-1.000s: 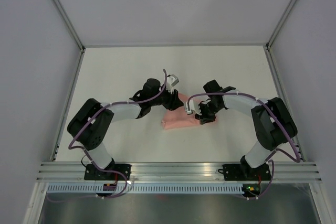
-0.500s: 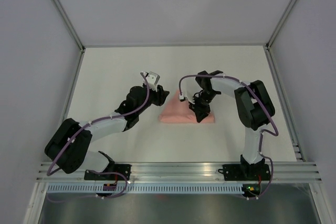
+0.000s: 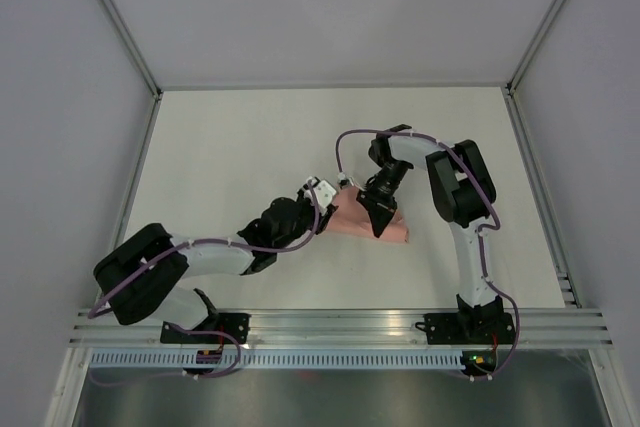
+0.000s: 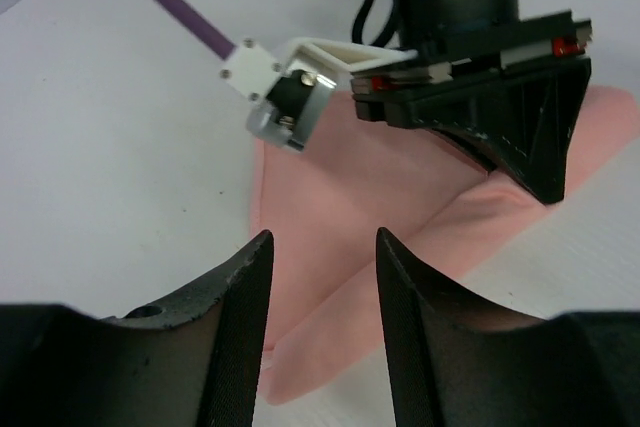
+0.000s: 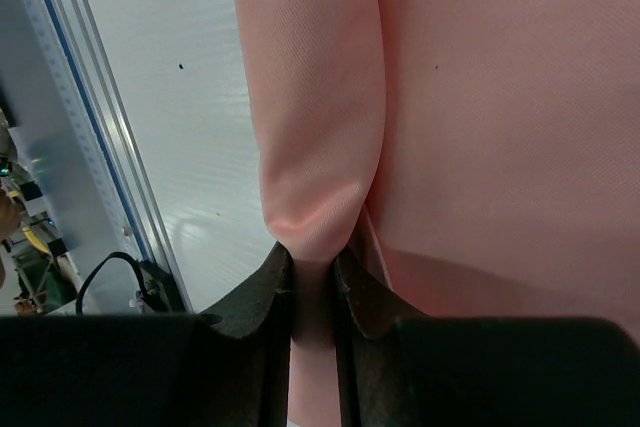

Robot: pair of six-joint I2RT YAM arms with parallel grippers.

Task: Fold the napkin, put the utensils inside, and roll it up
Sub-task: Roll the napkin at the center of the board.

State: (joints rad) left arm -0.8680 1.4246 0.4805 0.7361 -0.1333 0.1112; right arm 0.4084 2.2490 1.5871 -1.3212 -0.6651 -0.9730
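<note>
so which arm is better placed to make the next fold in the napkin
Right, probably: the right gripper is shut on a fold of the napkin; the left gripper hangs open, holding nothing.

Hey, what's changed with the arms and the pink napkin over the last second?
The left arm shifted a little to the left, then came back, still raised above the table; its jaws now stand open and empty at the left edge of the napkin. The right arm kept its gripper in nearly the same place, its jaws shut on a napkin fold. The napkin looks more compact. It stayed in roughly the same spot.
</note>
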